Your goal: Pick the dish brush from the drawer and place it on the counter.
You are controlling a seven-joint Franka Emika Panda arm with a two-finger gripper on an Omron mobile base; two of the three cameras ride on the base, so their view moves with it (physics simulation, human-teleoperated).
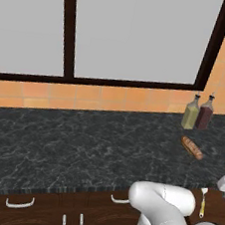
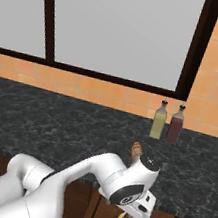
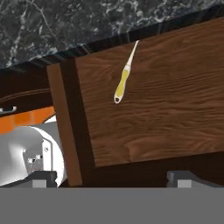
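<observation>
Lying on the wooden floor of the open drawer [image 3: 166, 109], the dish brush [image 3: 124, 76] sits near the back edge, just under the counter [image 3: 65, 26] front edge. Gripper [image 3: 111, 178] hovers above the drawer, fingers spread wide apart, holding nothing.

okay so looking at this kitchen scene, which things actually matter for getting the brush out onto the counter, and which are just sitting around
Part of the job:
- dish brush, lying in the open drawer
- counter, where it should go
- hand, open above the drawer, holding nothing

Just lying about:
- brown loaf on the counter
- two glass bottles by the tiled wall
</observation>
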